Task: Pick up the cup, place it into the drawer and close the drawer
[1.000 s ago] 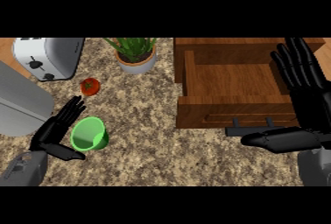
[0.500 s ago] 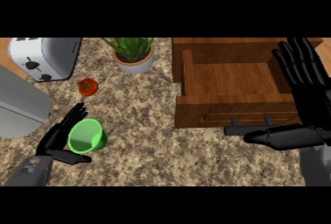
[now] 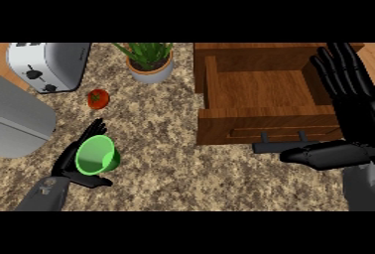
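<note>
A green cup (image 3: 96, 155) sits on the granite counter at the lower left, its mouth facing up and a little toward me. My left hand (image 3: 73, 166) is right behind it: straight fingers rise past the cup's far left rim, the thumb lies below it, and the palm touches or nearly touches the cup wall. The wooden drawer (image 3: 264, 123) stands pulled open at the upper right, its inside bare. My right hand (image 3: 350, 99) is open with fingers up over the drawer's right side, and its thumb points left under the drawer's front.
A silver toaster (image 3: 45, 64) stands at the upper left, above a grey appliance (image 3: 21, 126) at the left edge. A tomato (image 3: 97, 98) lies above the cup. A potted plant (image 3: 150, 62) stands at the top centre. One dark bar handle sticks out of the drawer's front.
My left hand has slid in close against the cup, which has shifted only slightly. The right hand has stayed nearly still.
</note>
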`<state>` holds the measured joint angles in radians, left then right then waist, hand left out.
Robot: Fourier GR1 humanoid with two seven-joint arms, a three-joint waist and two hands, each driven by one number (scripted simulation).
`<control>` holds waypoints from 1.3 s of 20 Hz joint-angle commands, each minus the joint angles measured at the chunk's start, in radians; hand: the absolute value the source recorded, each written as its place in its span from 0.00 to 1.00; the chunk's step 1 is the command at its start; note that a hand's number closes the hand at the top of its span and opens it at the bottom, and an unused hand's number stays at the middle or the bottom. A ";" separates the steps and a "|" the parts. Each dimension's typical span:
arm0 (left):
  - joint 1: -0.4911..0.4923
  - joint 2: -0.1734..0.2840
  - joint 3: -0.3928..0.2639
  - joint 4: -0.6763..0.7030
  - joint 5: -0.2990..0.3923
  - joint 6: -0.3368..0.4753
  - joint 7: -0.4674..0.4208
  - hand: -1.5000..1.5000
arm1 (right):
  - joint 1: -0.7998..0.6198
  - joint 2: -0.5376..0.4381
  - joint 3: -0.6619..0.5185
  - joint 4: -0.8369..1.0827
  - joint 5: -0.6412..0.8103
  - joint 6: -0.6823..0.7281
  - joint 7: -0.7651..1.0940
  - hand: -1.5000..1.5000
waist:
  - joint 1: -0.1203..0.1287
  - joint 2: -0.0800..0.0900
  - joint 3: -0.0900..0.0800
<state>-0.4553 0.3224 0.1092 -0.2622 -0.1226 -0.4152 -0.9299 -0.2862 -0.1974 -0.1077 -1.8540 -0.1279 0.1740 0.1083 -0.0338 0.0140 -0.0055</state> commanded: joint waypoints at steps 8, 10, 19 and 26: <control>-0.051 -0.005 -0.008 0.056 -0.005 -0.156 -0.133 0.00 | -0.019 0.002 0.013 -0.012 0.009 -0.009 0.033 0.00 | -0.008 0.004 -0.001; -0.018 -0.048 -0.031 0.050 -0.019 -0.165 -0.157 0.00 | -0.016 0.013 0.034 -0.016 0.029 -0.018 0.039 0.00 | -0.005 0.003 -0.002; -0.058 -0.071 0.002 -0.041 0.015 -0.011 -0.233 1.00 | -0.012 -0.021 -0.020 0.044 -0.004 0.018 0.000 0.00 | 0.005 0.003 0.000; -0.042 -0.136 0.188 -0.054 0.143 0.424 -0.198 1.00 | 0.001 -0.039 -0.045 0.032 -0.008 0.025 -0.020 0.00 | 0.016 -0.002 0.002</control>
<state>-0.4930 0.2174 0.1957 -0.3089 -0.0543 -0.1743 -1.0481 -0.2854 -0.2209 -0.1360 -1.8323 -0.1365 0.1917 0.1044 -0.0262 0.0132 -0.0047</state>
